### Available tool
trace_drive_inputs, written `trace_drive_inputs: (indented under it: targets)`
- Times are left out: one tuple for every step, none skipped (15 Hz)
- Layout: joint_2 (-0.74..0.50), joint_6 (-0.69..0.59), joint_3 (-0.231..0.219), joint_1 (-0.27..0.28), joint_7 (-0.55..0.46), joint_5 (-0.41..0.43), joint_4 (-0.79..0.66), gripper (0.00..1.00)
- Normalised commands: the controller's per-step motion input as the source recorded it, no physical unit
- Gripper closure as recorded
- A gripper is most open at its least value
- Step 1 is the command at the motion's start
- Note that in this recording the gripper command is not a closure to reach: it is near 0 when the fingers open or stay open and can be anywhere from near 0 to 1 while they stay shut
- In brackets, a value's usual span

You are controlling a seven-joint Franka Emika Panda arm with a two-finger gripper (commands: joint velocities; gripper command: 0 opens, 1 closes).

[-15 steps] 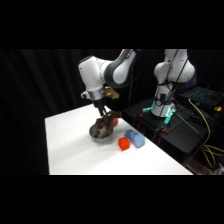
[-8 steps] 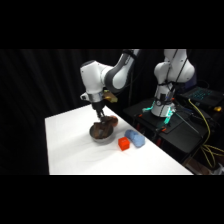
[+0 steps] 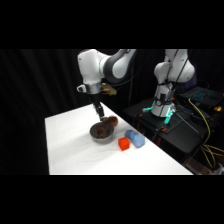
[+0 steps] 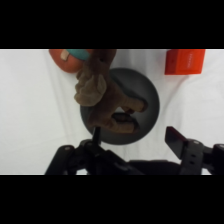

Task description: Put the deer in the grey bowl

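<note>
White table point(image 3: 70, 150); claw point(image 4: 134, 136) spread, empty.

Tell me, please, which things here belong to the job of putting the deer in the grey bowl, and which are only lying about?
Belong to the job:
- the deer, lying in the bowl
- the grey bowl
- the gripper, open above the bowl

Only lying about:
- the red cube
- the blue cylinder
- an orange and teal thing beside the bowl; what it is cannot be told
</note>
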Motion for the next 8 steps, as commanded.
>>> trace_drive_inputs:
  targets:
    - [-0.41, -0.6, 0.019, 0.04, -0.01, -0.095, 0.25, 0.0]
    - [-0.37, -0.62, 0.029, 0.038, -0.02, -0.074, 0.29, 0.0]
    - [-0.34, -0.58, 0.032, 0.035, -0.01, -0.068, 0.32, 0.0]
    - [-0.29, -0.58, 0.031, 0.038, 0.04, -0.099, 0.36, 0.0]
    - [-0.25, -0.51, 0.029, 0.034, 0.06, -0.128, 0.35, 0.0]
    - [-0.23, -0.47, 0.029, 0.029, 0.09, -0.139, 0.33, 0.0]
    - [-0.18, -0.38, 0.035, 0.029, 0.09, -0.122, 0.32, 0.0]
    - [-0.15, -0.32, 0.034, 0.025, 0.06, -0.104, 0.29, 0.0]
